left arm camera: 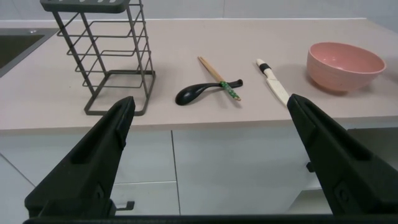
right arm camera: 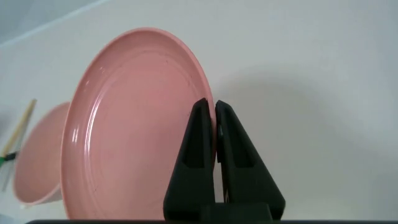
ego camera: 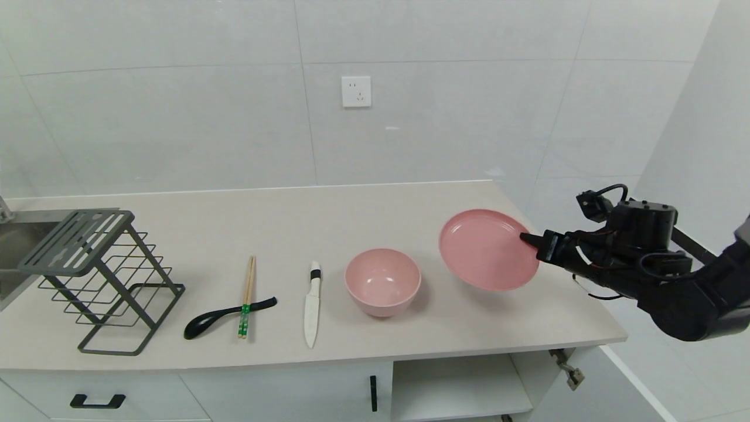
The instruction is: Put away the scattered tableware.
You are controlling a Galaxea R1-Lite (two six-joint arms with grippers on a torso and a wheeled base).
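Observation:
My right gripper (ego camera: 525, 238) (right arm camera: 214, 109) is shut on the rim of a pink plate (ego camera: 486, 249) (right arm camera: 130, 118), holding it tilted above the counter's right end. A pink bowl (ego camera: 382, 282) (left arm camera: 344, 65) stands upright on the counter just left of the plate. Further left lie a white knife (ego camera: 312, 304) (left arm camera: 273, 81), a pair of chopsticks (ego camera: 246, 296) (left arm camera: 218, 78) and a black spoon (ego camera: 225, 317) (left arm camera: 204, 91) that they cross. My left gripper (left arm camera: 208, 124) is open above the counter's height, pointing roughly level.
A grey wire dish rack (ego camera: 101, 275) (left arm camera: 106, 53) stands at the counter's left end beside a sink (ego camera: 13, 246). Cabinet doors and an open shelf (ego camera: 457, 387) sit under the counter. A tiled wall with a socket (ego camera: 356, 91) runs behind.

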